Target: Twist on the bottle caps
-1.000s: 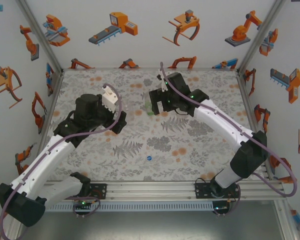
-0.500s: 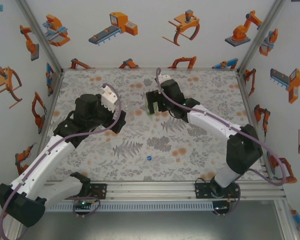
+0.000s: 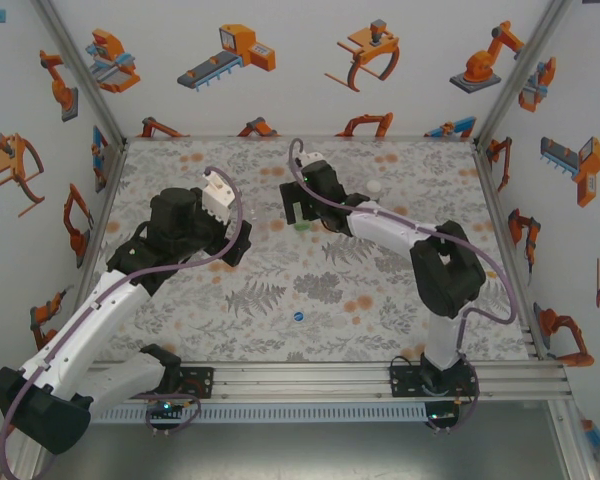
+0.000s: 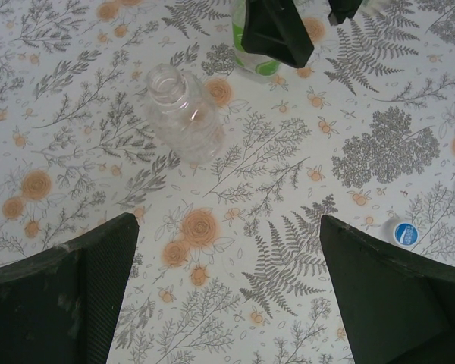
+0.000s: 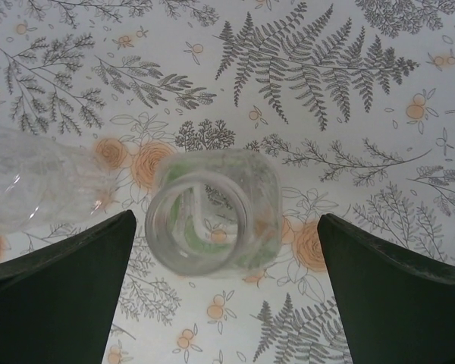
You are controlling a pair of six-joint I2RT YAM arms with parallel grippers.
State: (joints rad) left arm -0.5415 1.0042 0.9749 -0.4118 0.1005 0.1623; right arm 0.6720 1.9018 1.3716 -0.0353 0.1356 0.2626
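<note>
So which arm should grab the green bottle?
Right, probably. The right gripper is open, directly above the green bottle, a finger on each side. The left gripper is open too, but that bottle sits farther ahead of it.

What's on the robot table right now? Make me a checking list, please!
Surface: flower-patterned table, flat.
Job's things: green-tinted bottle upright, uncapped; clear bottle uncapped; blue cap loose near the front; small white round object at the back, maybe a cap.
Clutter: nothing seen.
Grippers: left gripper open, empty; right gripper open, straddling the green-tinted bottle.
Cables: purple cable along each arm.
Surroundings: white walls with orange robot pictures.
</note>
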